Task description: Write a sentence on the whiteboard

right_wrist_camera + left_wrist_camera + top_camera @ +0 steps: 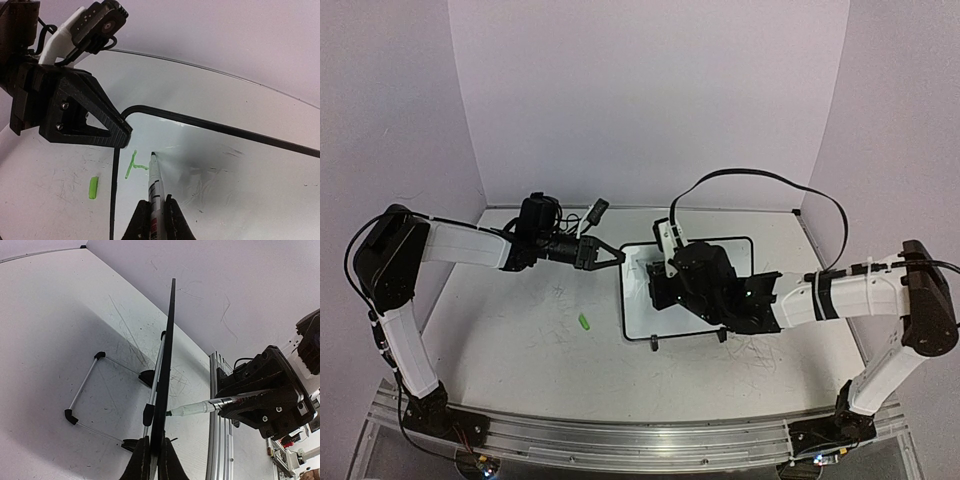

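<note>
The whiteboard [640,316] stands tilted on its wire stand at mid-table, seen edge-on in the left wrist view as the whiteboard [169,340]. My left gripper [617,256] is shut on its left edge, with the left gripper's [153,444] jaws pinching the black frame. My right gripper [156,202] is shut on a marker [155,182] whose tip touches the whiteboard [225,170] near its upper left corner. Of the sentence [133,165] only a green upright stroke with a short crossbar shows, just left of the tip. From the side, the marker [200,409] meets the board face.
A green marker cap [585,321] lies on the table left of the board, and the same cap [93,187] shows in the right wrist view. The board's wire stand [85,390] reaches out behind it. An aluminium rail [217,415] runs along the near table edge.
</note>
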Robot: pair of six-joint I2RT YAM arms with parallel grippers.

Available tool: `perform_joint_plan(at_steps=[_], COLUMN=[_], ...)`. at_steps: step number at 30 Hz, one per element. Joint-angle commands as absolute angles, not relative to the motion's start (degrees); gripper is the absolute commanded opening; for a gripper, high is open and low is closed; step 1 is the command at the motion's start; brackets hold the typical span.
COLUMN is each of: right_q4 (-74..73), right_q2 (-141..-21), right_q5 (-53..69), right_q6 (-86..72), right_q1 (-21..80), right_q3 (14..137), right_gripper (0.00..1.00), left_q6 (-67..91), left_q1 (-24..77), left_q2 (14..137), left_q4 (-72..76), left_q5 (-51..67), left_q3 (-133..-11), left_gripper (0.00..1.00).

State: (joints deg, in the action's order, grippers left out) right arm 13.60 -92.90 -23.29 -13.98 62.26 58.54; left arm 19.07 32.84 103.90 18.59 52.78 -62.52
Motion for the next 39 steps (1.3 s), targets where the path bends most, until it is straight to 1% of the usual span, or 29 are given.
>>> perform_joint_plan(at_steps=[1, 39], right_q4=[14.2, 11.1], right_q2=[-94.1, -92.3], right_q5=[-24.1, -23.4], right_q6=[-14.4, -18.5], right_q1=[61.8, 62.5], right_q3=[60.8, 57.1], right_gripper=[0.00, 0.00], left_q6=[20.0, 20.0], left_q1=[33.5, 33.5], left_q2=[101.3, 101.3], left_q4=[19.4, 19.4], left_q5=[55.0, 55.0], left_q3=[-62.3, -62.6], left_gripper=[0.00, 0.00])
